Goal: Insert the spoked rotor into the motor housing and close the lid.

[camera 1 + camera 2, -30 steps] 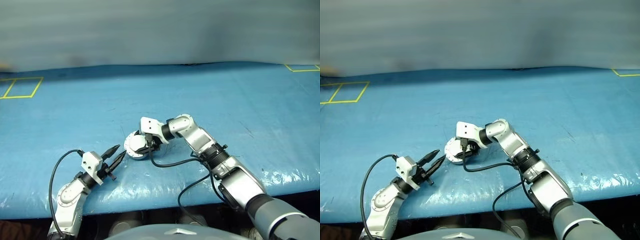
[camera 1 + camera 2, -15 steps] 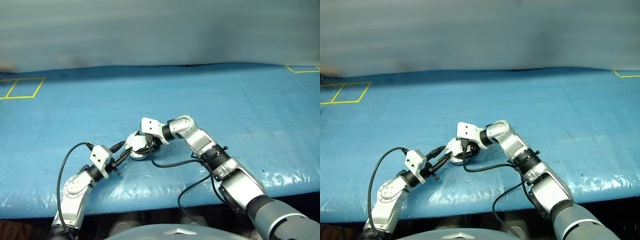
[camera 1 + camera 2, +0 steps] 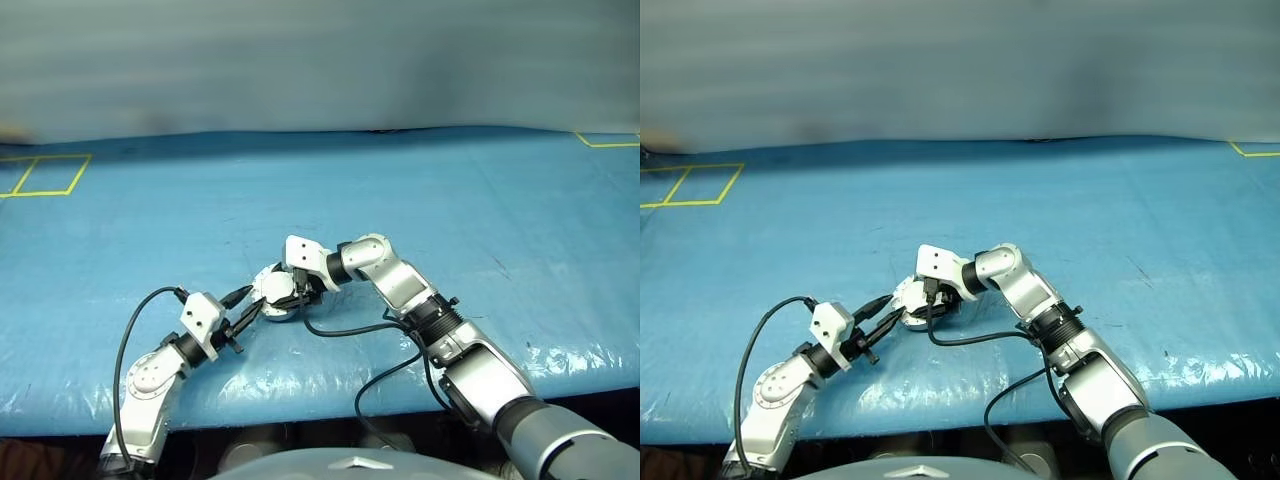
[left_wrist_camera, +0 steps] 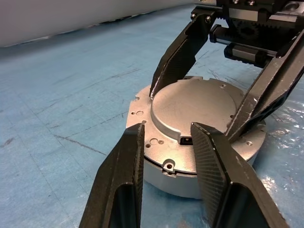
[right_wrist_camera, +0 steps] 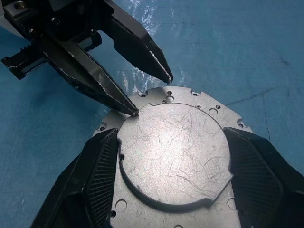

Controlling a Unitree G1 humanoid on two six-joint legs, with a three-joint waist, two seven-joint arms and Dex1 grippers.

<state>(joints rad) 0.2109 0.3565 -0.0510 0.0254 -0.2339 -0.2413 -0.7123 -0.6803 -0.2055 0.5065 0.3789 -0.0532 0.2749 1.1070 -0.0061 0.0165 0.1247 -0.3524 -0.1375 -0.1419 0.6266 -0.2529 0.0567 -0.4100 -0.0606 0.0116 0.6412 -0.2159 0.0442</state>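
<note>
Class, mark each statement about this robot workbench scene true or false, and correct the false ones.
1. The lid lies shut on the motor housing. True.
2. The work surface is red. False: it is blue.
3. The right tool straddles the lid's raised disc with its fingers spread. True.
4. The left tool is far from the housing. False: its fingertips are at the housing's rim.
5. A yellow outline marks the surface far to the robot's left. True.
</note>
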